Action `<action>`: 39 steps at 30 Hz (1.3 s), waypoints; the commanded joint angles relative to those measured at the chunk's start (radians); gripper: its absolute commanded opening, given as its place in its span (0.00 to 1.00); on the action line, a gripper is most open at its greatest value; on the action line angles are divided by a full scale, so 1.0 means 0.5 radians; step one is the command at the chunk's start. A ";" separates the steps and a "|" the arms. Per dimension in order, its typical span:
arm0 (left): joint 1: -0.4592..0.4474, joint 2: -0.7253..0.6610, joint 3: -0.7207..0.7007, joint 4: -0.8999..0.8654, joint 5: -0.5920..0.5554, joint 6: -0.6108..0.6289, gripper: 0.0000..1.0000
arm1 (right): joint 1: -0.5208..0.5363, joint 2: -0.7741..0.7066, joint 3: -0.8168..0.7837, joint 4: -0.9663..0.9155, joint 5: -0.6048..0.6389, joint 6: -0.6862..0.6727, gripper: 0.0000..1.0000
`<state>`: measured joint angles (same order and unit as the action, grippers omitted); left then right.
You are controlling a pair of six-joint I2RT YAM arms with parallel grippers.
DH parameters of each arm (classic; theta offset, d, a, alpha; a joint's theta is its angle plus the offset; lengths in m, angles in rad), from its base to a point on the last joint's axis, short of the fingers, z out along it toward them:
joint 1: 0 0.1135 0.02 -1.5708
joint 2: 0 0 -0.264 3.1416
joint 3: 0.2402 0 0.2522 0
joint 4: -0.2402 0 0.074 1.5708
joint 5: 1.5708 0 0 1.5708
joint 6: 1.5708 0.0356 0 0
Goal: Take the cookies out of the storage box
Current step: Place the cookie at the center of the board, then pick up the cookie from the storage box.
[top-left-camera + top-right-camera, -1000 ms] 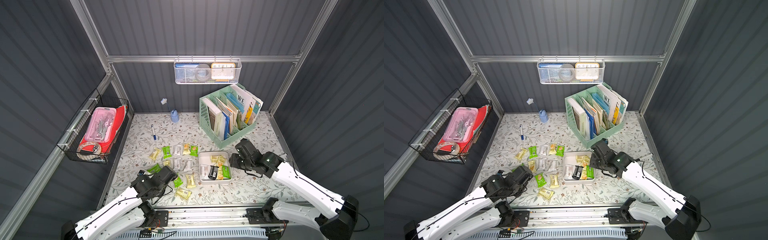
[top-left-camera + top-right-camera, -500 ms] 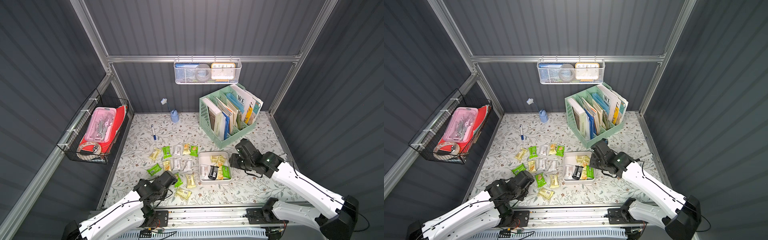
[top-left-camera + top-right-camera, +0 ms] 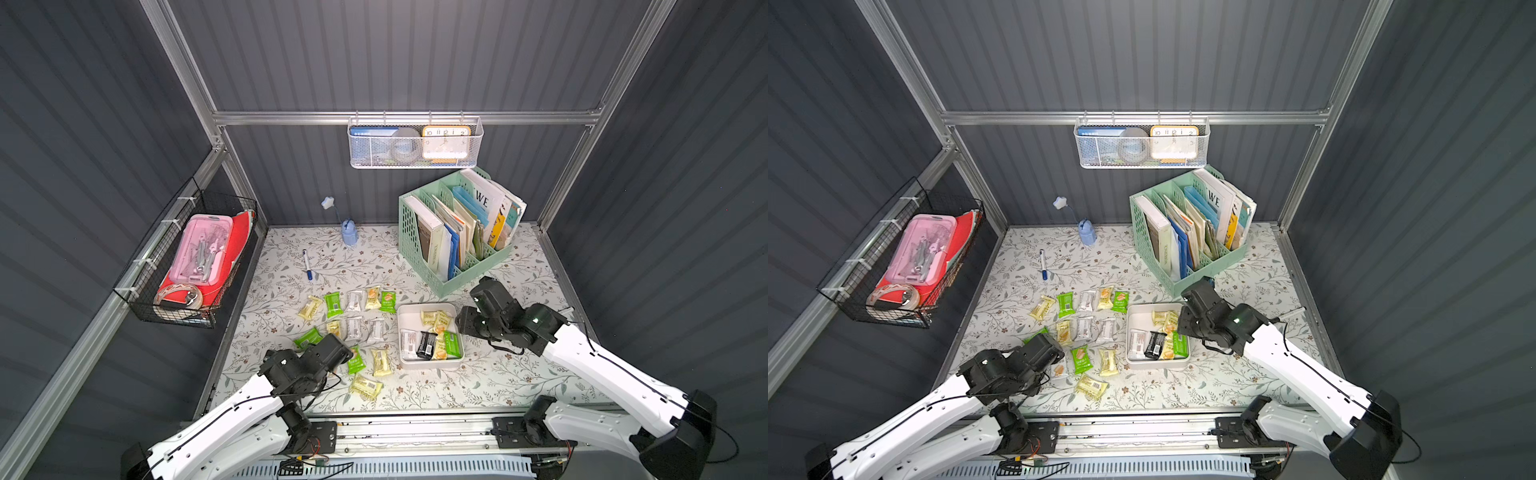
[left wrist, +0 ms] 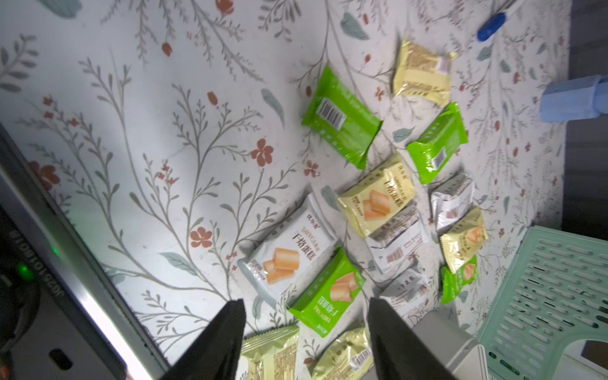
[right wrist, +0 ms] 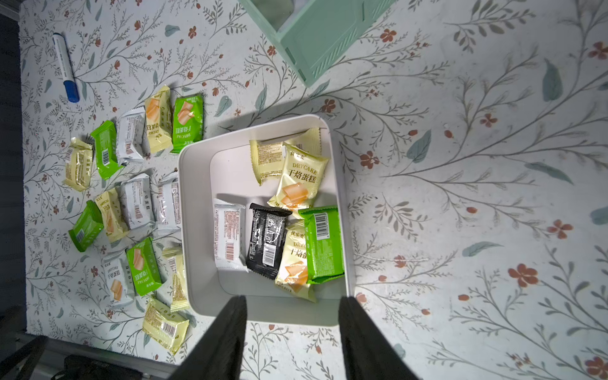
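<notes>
Two black fingers of the left gripper [image 4: 306, 301] stand well apart with nothing between them, and a bright green wrapped cookie packet [image 4: 327, 292] and a white-silver packet [image 4: 289, 253] lie just beyond their tips on the floral-patterned tabletop [image 4: 148, 131]. The right gripper [image 5: 292, 297] is also spread and empty, poised over one edge of the shallow white rectangular plastic storage box [image 5: 194, 204]. Inside the box lie pale yellow packets [image 5: 299, 181], a white packet [image 5: 228, 237], a black packet [image 5: 268, 243] and a green packet [image 5: 324, 243]. The loose packets [image 3: 353, 324] are spread on the tabletop beside the box, on the left arm's side. Farther back are a blue-capped white marker pen [image 5: 64, 65] and a mint-green perforated file organizer [image 3: 453, 241].
</notes>
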<state>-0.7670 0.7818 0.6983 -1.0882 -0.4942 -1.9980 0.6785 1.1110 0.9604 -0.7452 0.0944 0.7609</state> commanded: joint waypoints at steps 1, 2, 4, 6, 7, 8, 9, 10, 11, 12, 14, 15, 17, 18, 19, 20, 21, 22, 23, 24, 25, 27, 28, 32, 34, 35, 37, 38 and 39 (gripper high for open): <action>0.005 0.040 0.161 -0.047 -0.216 0.340 0.65 | -0.004 0.103 0.042 0.007 -0.132 -0.040 0.52; 0.006 0.051 0.187 -0.003 -0.228 0.412 0.65 | -0.002 0.142 0.062 -0.005 -0.165 -0.046 0.53; 0.005 0.075 0.235 0.131 -0.233 0.605 0.65 | -0.001 0.277 0.112 -0.024 -0.228 -0.050 0.54; 0.006 0.090 0.239 0.246 -0.217 0.694 0.66 | 0.011 0.379 0.158 -0.028 -0.269 -0.049 0.54; 0.004 0.093 0.225 0.299 -0.206 0.774 0.67 | 0.025 0.434 0.179 -0.022 -0.276 -0.046 0.54; 0.005 0.091 0.204 0.336 -0.194 0.789 0.67 | 0.040 0.475 0.199 -0.016 -0.270 -0.042 0.55; 0.006 0.088 0.179 0.369 -0.182 0.791 0.67 | 0.059 0.522 0.219 -0.006 -0.267 -0.035 0.55; 0.006 0.077 0.144 0.403 -0.169 0.782 0.67 | 0.075 0.573 0.238 0.013 -0.269 -0.023 0.56; 0.006 0.065 0.116 0.429 -0.158 0.773 0.67 | 0.091 0.622 0.254 0.023 -0.269 -0.012 0.55; 0.008 0.050 0.085 0.461 -0.149 0.755 0.67 | 0.110 0.686 0.274 0.018 -0.255 0.009 0.56; 0.009 0.019 0.040 0.496 -0.141 0.721 0.67 | 0.128 0.808 0.337 -0.043 -0.236 0.077 0.56; 0.007 0.002 0.020 0.503 -0.140 0.718 0.67 | 0.136 0.876 0.367 -0.077 -0.235 0.113 0.55; 0.007 -0.023 -0.003 0.508 -0.148 0.641 0.67 | 0.160 0.982 0.406 -0.103 -0.233 0.160 0.55; 0.008 -0.035 -0.008 0.508 -0.149 0.632 0.67 | 0.180 1.035 0.422 -0.100 -0.229 0.182 0.55; 0.008 -0.043 -0.010 0.507 -0.156 0.625 0.67 | 0.197 1.082 0.438 -0.092 -0.219 0.197 0.56; 0.008 -0.047 -0.011 0.501 -0.159 0.623 0.67 | 0.211 1.115 0.454 -0.088 -0.206 0.212 0.56; 0.007 -0.051 -0.007 0.494 -0.165 0.623 0.67 | 0.225 1.153 0.471 -0.088 -0.191 0.224 0.56; 0.008 -0.054 -0.004 0.482 -0.171 0.622 0.67 | 0.237 1.186 0.481 -0.082 -0.179 0.230 0.56; 0.011 -0.054 0.002 0.472 -0.175 0.622 0.67 | 0.244 1.211 0.491 -0.080 -0.171 0.237 0.56; 0.011 -0.054 0.007 0.465 -0.177 0.621 0.67 | 0.248 1.240 0.498 -0.075 -0.163 0.238 0.56; 0.012 -0.055 0.009 0.459 -0.181 0.622 0.67 | 0.248 1.262 0.502 -0.064 -0.161 0.238 0.56; 0.011 -0.057 0.010 0.456 -0.183 0.619 0.67 | 0.251 1.301 0.507 -0.048 -0.154 0.233 0.56; 0.012 -0.057 0.008 0.445 -0.186 0.605 0.67 | 0.251 1.323 0.514 -0.039 -0.152 0.230 0.56; 0.012 -0.064 -0.008 0.443 -0.191 0.560 0.67 | 0.251 1.406 0.564 -0.054 -0.135 0.199 0.56; 0.011 -0.069 -0.014 0.449 -0.190 0.557 0.67 | 0.251 1.442 0.578 -0.067 -0.123 0.193 0.56; 0.012 -0.071 -0.013 0.449 -0.190 0.555 0.67 | 0.251 1.454 0.579 -0.063 -0.123 0.190 0.56; 0.012 -0.079 -0.010 0.441 -0.193 0.554 0.67 | 0.251 1.484 0.581 -0.048 -0.130 0.176 0.56; 0.010 -0.083 -0.010 0.438 -0.193 0.553 0.67 | 0.251 1.497 0.586 -0.044 -0.135 0.163 0.56; 0.012 -0.088 -0.010 0.434 -0.193 0.553 0.67 | 0.251 1.512 0.589 -0.045 -0.135 0.159 0.56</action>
<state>-0.7666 0.7479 0.7025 -0.8444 -0.5667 -1.7081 0.8028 1.8442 1.2358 -0.7521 0.0078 0.8524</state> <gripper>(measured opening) 0.669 0.561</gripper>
